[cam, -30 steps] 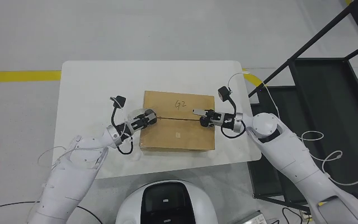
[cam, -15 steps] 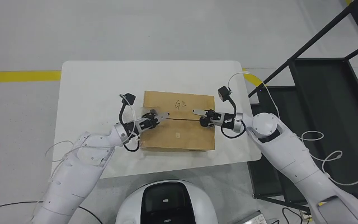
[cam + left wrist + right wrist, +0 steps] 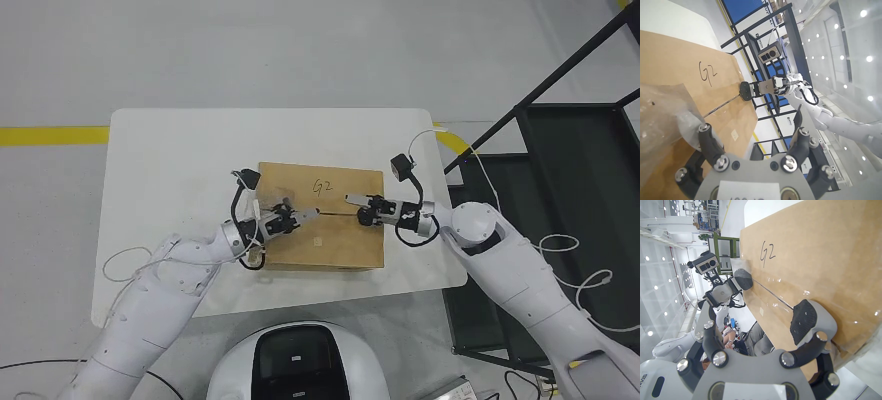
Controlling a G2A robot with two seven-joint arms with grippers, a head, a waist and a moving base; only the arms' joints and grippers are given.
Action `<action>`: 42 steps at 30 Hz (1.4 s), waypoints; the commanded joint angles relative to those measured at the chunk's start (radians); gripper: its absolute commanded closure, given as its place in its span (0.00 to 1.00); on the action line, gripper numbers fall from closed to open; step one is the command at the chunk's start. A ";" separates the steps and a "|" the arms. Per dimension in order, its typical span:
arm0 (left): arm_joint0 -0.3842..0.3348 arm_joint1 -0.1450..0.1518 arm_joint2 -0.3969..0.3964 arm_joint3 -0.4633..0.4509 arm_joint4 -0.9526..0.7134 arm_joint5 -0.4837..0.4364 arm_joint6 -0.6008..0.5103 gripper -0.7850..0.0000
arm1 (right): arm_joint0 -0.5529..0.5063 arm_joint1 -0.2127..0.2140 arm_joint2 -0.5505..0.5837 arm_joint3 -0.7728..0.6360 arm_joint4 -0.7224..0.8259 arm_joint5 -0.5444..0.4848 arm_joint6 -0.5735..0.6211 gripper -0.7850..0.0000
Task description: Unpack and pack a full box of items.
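A brown cardboard box (image 3: 320,240) is sitting in the middle of a white table (image 3: 170,160). Its two top flaps are lying shut. A thin dark line (image 3: 330,211) is running across the top where the flaps meet. A black hand-drawn mark (image 3: 322,186) is showing on the far flap.

The left gripper (image 3: 290,214) is hanging over the left part of the box top, right on the line. Its fingers are standing wide apart and are gripping nothing between them. One finger is pressing down on the line (the right wrist view is showing this best). A sheet of clear shiny tape (image 3: 660,106) is lying over that finger and over some of the box top. I cannot tell if it is sticking to the finger.

The right gripper (image 3: 358,205) is hanging over the right part of the box top, on the same line. Its fingers are spread apart too, with nothing between them. One dark bumpy pad (image 3: 804,321) is touching the cardboard at the line, and the other finger is staying up in the air.

A black metal rack (image 3: 560,180) is standing just beside the table on the robot's right. A yellow stripe (image 3: 50,135) is running along the grey floor.
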 commanded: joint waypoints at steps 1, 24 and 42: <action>0.012 0.001 -0.011 0.000 -0.020 -0.020 0.007 0.00 | -0.017 0.003 0.030 0.010 0.035 -0.022 0.007 0.00; 0.128 0.025 -0.166 -0.069 -0.077 0.011 0.072 0.00 | -0.227 0.036 0.313 0.020 0.188 -0.133 0.043 0.00; 0.121 0.001 -0.124 -0.076 0.060 0.039 0.240 1.00 | -0.228 0.018 0.310 0.009 0.142 -0.107 0.031 0.00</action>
